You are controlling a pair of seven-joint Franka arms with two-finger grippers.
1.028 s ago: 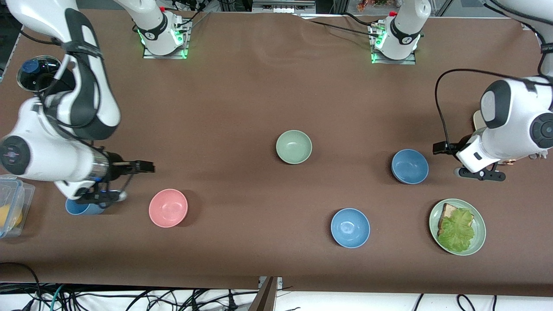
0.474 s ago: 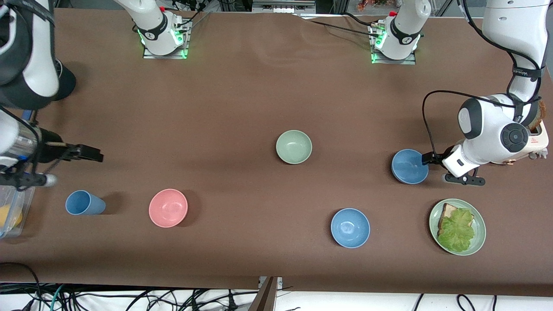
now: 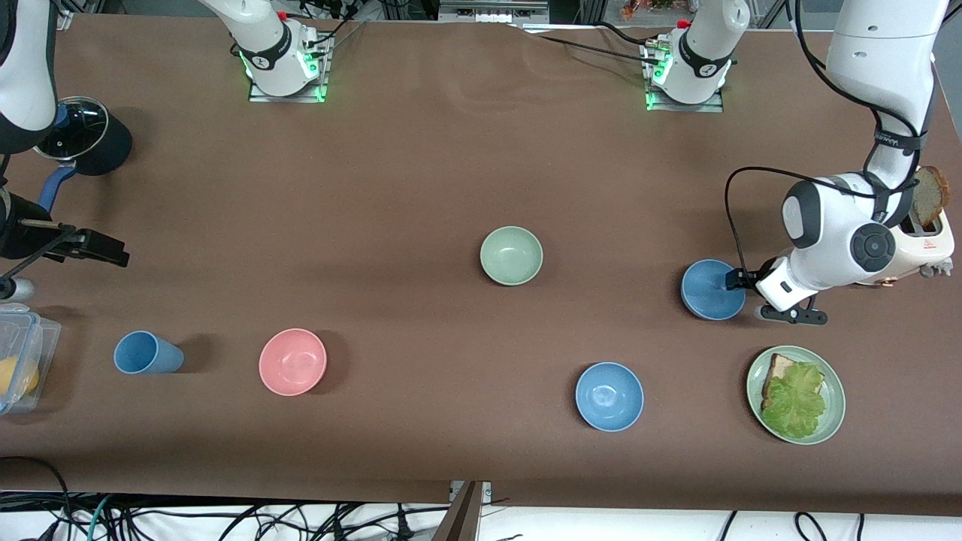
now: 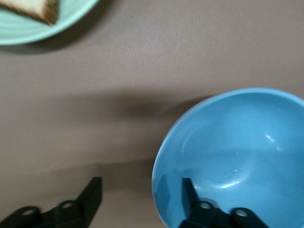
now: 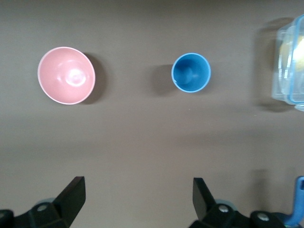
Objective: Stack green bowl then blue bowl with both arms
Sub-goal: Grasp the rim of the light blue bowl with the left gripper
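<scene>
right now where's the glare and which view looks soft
Front view: sharp, a soft shadow beside the pink bowl. Left wrist view: slightly blurred, small highlights inside the blue bowl. Right wrist view: sharp, a glare patch in the pink bowl.

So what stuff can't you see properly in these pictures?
- Clear box, front view: cut by the edge; yellow contents unclear.
- Right arm, front view: partly off-frame.
- Blue bowl, left wrist view: cut by the frame edge.
</scene>
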